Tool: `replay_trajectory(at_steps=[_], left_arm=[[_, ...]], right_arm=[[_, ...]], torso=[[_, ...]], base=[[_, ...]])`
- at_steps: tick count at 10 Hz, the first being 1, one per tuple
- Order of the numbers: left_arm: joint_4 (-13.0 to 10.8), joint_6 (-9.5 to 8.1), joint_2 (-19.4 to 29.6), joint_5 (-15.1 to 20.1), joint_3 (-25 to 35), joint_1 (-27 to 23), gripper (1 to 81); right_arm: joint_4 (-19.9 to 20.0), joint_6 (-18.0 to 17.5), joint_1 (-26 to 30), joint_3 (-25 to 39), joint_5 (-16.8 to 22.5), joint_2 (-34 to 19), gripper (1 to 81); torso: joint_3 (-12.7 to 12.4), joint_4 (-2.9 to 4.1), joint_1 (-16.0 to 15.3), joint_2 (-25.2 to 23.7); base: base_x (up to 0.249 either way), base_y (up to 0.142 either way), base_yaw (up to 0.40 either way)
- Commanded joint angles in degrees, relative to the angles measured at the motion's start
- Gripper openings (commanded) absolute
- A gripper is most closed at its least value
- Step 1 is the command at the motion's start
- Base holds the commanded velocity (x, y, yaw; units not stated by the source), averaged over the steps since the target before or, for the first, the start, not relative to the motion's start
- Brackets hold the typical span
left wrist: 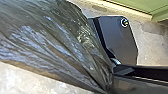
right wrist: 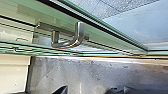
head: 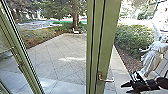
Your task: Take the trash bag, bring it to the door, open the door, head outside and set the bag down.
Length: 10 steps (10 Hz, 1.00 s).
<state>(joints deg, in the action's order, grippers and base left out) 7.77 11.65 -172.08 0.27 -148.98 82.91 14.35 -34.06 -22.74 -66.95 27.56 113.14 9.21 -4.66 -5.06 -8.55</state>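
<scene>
Head view: the door handle [head: 108, 80] is seen left of the right end effector [head: 124, 88], the nearer one, whose fingers are held apart. Its long part is set nearly flat, its free end pointed right, toward them. In the left wrist view, the trash bag [left wrist: 57, 45] is pinched at its bunched end by the left end effector [left wrist: 110, 83].

Dressed in black and charcoal

In the head view's lower right, the right arm [head: 162, 83] is black with a thin pale stripe. Right of centre in the left wrist view, a charcoal plate [left wrist: 118, 40] with angled corners bears 1 silver-ringed round fitting [left wrist: 125, 22]; below, a glossy black bar [left wrist: 140, 83].
</scene>
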Motion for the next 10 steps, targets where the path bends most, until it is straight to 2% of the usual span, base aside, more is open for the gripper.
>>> replay_trajectory(at_steps=[1,4,6,7,10], left_arm=[[0.58,-0.23,-0.2,3.6,0.44,-2.35,1.0],[0.5,-0.32,0.15,3.6,0.36,-2.35,1.0],[0.58,-0.32,0.16,3.6,0.36,-2.35,1.0],[0.5,-0.32,0.16,3.6,0.36,-2.35,1.0],[0.5,-0.32,0.24,3.6,0.36,-2.35,1.0]], right_arm=[[0.59,-4.08,8.18,-3.7,2.58,2.73,81.1],[0.59,-6.72,9.32,-9.58,2.58,8.44,81.1],[0.68,-7.07,10.02,-12.4,2.94,10.82,81.1],[0.59,-8.91,10.46,-13.63,4.07,11.96,81.1],[0.59,-12.34,12.14,-16.71,4.25,14.33,81.1]], torso=[[0.0,0.0,0.0,0.0],[0.02,0.0,-0.02,0.0],[0.05,0.0,-0.02,0.02],[0.05,0.0,-0.02,0.02],[0.07,0.0,-0.02,0.02]], base=[[0.0,0.0,0.0],[0.0,0.0,0.0],[0.0,0.0,0.0],[0.0,0.0,0.0],[0.0,0.0,0.0]])
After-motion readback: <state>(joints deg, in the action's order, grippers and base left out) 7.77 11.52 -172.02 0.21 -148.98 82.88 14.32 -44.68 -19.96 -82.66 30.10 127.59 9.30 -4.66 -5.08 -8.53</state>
